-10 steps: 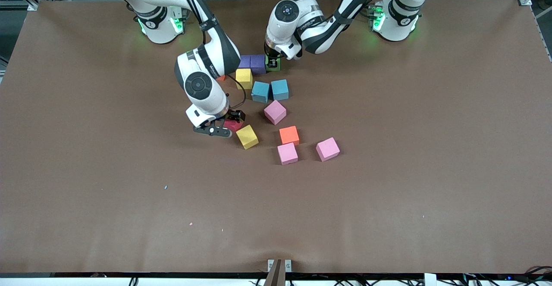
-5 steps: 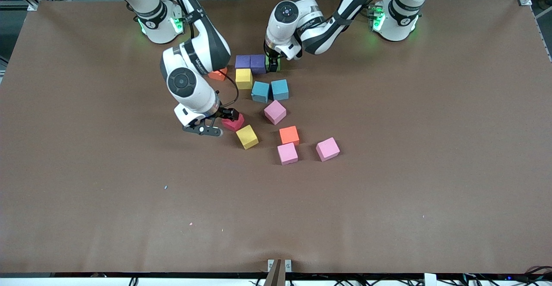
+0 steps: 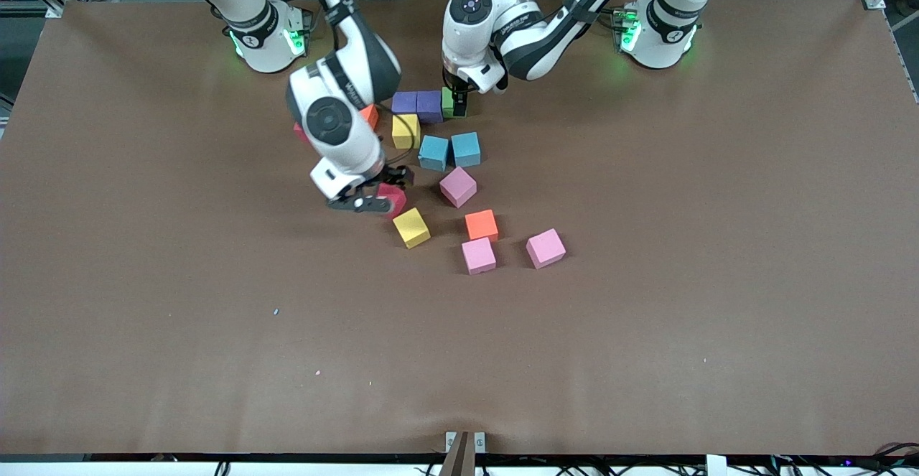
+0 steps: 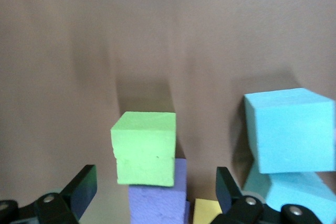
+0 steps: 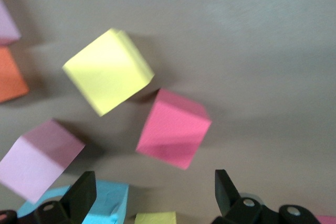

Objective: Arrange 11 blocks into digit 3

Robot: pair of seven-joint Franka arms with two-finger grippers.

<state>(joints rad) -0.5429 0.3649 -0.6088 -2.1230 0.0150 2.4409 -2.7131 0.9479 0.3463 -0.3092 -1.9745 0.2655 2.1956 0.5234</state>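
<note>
Brown matting covers the table (image 3: 646, 332), and the blocks (image 3: 459, 187) are small matte foam cubes scattered near its middle, closer to the robots' bases than to the front camera: purple, green, yellow, blue, pink, red and orange. Above the green block (image 4: 144, 148), which sits beside two purple ones, the left gripper (image 4: 152, 195) hangs with jaws spread, touching nothing. Likewise wide apart and empty, the right gripper (image 5: 152, 198) hovers over the tilted red block (image 5: 174, 128), just beside a yellow one (image 5: 107, 70).

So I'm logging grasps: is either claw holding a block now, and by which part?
Neither holds anything. The left claw stands open over the green block, clear of its sides. The right claw is open over the red block.
</note>
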